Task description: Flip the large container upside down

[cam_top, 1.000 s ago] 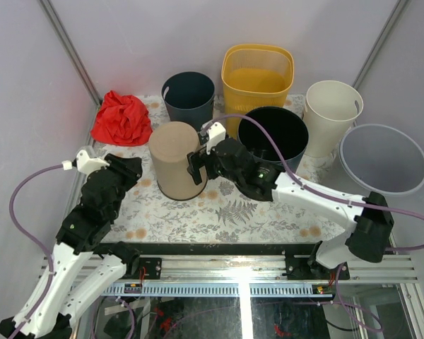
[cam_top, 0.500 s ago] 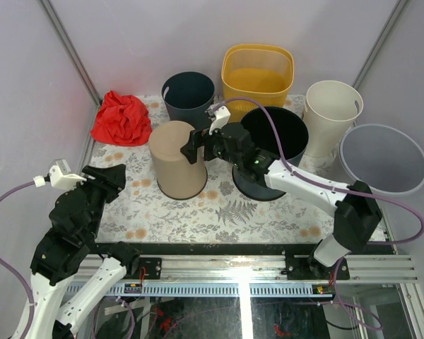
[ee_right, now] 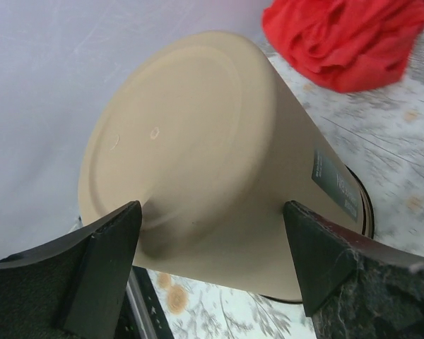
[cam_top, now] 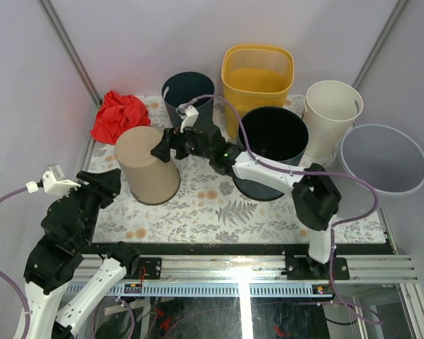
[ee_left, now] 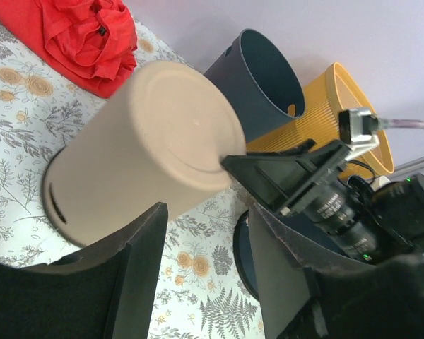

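Red cloth [cam_top: 120, 116] is lying bunched at the far left of the bench [cam_top: 219, 212]. Nearer the camera, the left end effector [ee_left: 206, 233] is hovering with its fingers spread and nothing between them. Just right of the cloth, the large beige container [cam_top: 145, 166] is standing upside down, its closed base facing up while its open rim is resting on the bench. The right end effector [cam_top: 164, 147] is reaching across to it with fingers apart, one fingertip seeming to press at the base rim rather than clamping anything. Further right, the dark blue bin [cam_top: 189, 95], yellow basket [cam_top: 258, 70], black bucket [cam_top: 272, 138], cream bin [cam_top: 332, 106] and grey basin [cam_top: 384, 159] are standing mouth-up. The flip is looking done: the container is standing mouth-down, and is only being pushed to the left.
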`<state>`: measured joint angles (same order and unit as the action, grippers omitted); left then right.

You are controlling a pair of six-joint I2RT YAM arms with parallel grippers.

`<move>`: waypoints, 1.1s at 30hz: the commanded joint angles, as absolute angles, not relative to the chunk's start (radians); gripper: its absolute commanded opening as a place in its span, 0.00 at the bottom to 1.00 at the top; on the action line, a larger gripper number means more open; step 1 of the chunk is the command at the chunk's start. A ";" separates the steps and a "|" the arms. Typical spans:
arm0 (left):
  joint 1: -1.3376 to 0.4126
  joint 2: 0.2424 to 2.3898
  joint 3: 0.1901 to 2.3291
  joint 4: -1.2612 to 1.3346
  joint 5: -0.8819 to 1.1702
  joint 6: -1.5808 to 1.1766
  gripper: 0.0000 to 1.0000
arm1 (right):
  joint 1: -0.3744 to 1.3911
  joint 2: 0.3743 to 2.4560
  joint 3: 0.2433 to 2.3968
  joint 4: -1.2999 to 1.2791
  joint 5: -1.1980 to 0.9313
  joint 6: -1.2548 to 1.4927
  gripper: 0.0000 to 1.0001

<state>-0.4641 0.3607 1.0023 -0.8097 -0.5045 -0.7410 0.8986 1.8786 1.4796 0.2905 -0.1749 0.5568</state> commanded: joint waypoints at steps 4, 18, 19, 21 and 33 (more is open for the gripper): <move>-0.462 0.330 1.036 -0.828 -0.523 -0.708 0.49 | 0.943 2.111 1.750 0.286 -0.349 0.636 0.86; -0.462 0.326 1.071 -0.840 -0.529 -0.678 0.51 | 0.979 2.487 2.233 0.348 -0.555 0.811 0.86; -0.463 0.325 1.073 -0.841 -0.530 -0.679 0.51 | 0.983 2.504 2.257 0.347 -0.567 0.818 0.85; -0.461 0.324 1.076 -0.841 -0.529 -0.682 0.51 | 0.985 2.522 2.276 0.359 -0.596 0.830 0.86; -0.462 0.341 1.105 -0.839 -0.524 -0.663 0.52 | 0.980 2.220 1.919 0.410 -0.548 0.714 0.90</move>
